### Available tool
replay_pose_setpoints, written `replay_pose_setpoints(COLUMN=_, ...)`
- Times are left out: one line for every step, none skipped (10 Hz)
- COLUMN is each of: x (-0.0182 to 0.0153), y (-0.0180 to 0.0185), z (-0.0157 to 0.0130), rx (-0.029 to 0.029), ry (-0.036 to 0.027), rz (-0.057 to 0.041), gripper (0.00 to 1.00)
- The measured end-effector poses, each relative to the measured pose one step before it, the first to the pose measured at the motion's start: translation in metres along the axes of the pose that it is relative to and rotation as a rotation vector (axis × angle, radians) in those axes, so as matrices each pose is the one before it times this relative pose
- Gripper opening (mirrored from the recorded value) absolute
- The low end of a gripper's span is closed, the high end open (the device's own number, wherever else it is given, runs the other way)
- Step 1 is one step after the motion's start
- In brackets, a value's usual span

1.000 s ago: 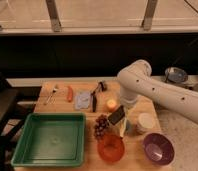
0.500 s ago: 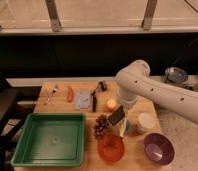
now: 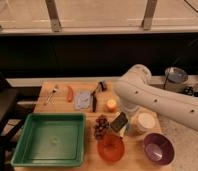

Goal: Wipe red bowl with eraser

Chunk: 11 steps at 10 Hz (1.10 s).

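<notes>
Fingers closed, clamped on the eraser. They are mostly hidden behind the block, but it hangs tilted under the wrist with nothing else holding it up. The gripper sits at the end of the white arm, well above the wooden table, just behind the red bowl.

Change over the last second: the arm and eraser have moved. Eraser tilt and bowl position match both earlier frames, but the arm is moving through the air, not making a stroke.

The eraser's lower edge is well above the bowl's back rim; it does not touch. The bowl looks empty and sits upright near the front table edge, between the green tray and the purple bowl. Dark grapes lie just beside the eraser on the left, and a white cup is just beside it on the right.

Judgement: the grasp is done and the approach is still under way, and wiping has not visibly begun. The next move likely needs a drop forward into the bowl, then a sweep along the inside.

Risks: the light plastic bowl may slide or tip under sideways push, and the grapes are close enough to get nudged.

Untouched at the back are a blue-grey block and a black-handled tool.
</notes>
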Motion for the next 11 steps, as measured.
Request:
replay_pose_setpoints(x=-0.00629, y=0.00578, z=0.00616, rx=-0.00420, ry=-0.00442, rz=-0.00016, gripper=0.00)
replay_pose_setpoints(x=-0.00807, y=0.00416, z=0.00626, rx=0.00150, ry=-0.00572, rz=-0.00011, gripper=0.00)
replay_pose_setpoints(x=-0.00830, y=0.00664, z=0.00539, rx=0.00175, ry=-0.00363, rz=0.00454, gripper=0.00)
replay_pose_setpoints(x=-0.00597, y=0.00560, z=0.00364, rx=0.00280, ry=-0.00328, rz=0.00743, gripper=0.00)
replay_pose_setpoints(x=-0.00756, y=0.00295, z=0.00514, rx=0.00321, ry=-0.00678, rz=0.00521, gripper=0.00)
replay_pose_setpoints(x=-0.00442, y=0.00113, z=0.00493, rx=0.00396, ry=-0.01184, rz=0.00978, gripper=0.00)
replay_pose_setpoints(x=-0.00366, y=0.00436, z=0.00804, rx=-0.00373, ry=-0.01535, rz=0.02198, gripper=0.00)
replay_pose_setpoints(x=-0.00547, y=0.00104, z=0.00837, rx=-0.00567, ry=-0.01495, rz=0.01525, gripper=0.00)
replay_pose_setpoints(x=-0.00509, y=0.00097, z=0.01072, rx=-0.01020, ry=-0.01468, rz=0.01438, gripper=0.00)
replay_pose_setpoints(x=-0.00446, y=0.00264, z=0.01449, rx=-0.01639, ry=-0.01984, rz=0.02084, gripper=0.00)
replay_pose_setpoints(x=-0.00419, y=0.00177, z=0.00900, rx=-0.01386, ry=-0.02361, rz=0.01306, gripper=0.00)
